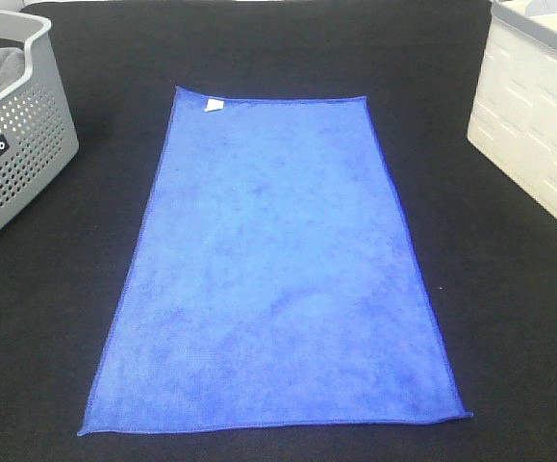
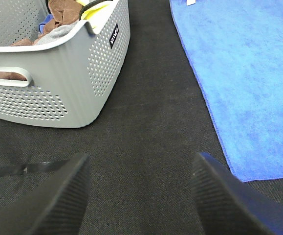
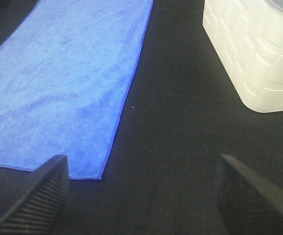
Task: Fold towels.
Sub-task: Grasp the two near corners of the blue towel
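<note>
A blue towel point(image 1: 278, 269) lies flat and unfolded on the black table, long side running away from me, with a small white label point(image 1: 215, 104) at its far left corner. It also shows in the left wrist view point(image 2: 244, 78) and in the right wrist view point(image 3: 63, 83). Neither gripper shows in the exterior high view. My left gripper point(image 2: 139, 196) is open and empty over bare cloth, beside the towel's near left corner. My right gripper point(image 3: 143, 196) is open and empty, beside the towel's near right corner.
A grey perforated basket point(image 1: 9, 144) holding several crumpled cloths stands at the far left; it fills the upper left of the left wrist view point(image 2: 58, 73). A white plastic crate point(image 1: 538, 115) stands at the far right, also in the right wrist view point(image 3: 258, 54). A strip of black tape point(image 2: 31, 168) lies near the basket.
</note>
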Robot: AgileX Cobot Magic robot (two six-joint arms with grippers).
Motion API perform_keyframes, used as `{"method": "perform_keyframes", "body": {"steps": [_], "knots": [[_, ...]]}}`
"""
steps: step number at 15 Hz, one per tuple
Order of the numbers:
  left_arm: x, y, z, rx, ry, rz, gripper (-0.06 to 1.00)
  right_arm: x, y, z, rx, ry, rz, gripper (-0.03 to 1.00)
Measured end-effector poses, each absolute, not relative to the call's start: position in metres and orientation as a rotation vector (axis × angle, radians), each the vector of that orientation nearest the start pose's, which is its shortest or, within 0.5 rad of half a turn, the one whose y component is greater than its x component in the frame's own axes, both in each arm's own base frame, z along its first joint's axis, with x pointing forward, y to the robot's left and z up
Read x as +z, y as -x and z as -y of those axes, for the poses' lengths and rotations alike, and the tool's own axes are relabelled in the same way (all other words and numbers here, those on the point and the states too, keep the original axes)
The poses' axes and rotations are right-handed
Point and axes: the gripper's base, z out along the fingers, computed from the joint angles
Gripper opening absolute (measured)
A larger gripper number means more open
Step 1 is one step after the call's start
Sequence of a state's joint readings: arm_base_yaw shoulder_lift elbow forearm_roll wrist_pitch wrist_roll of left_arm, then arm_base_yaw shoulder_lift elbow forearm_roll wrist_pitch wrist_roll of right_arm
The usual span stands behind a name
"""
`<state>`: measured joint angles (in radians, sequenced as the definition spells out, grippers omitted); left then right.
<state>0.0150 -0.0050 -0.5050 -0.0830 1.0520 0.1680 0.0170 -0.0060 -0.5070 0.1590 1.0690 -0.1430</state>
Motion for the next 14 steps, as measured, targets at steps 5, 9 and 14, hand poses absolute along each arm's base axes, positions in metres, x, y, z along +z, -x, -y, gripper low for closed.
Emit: {"method": "perform_keyframes", "body": {"steps": [5,9,14], "knots": [[0.2796,0.0059,0.0066,0.017,-0.158,-2.017,0.59,0.2793,0.0078,-0.0125,0.111,0.172,-2.024,0.77],[0.2796,0.0059,0.0066,0.017,-0.158,-2.017,0.59,0.2793,0.0078,-0.0125,0.111,0.172,-2.024,0.77],[0.2796,0.0059,0.0066,0.017,-0.158,-2.017,0.59,0.2793,0.0078,-0.0125,0.111,0.172,-2.024,0.77]]}}
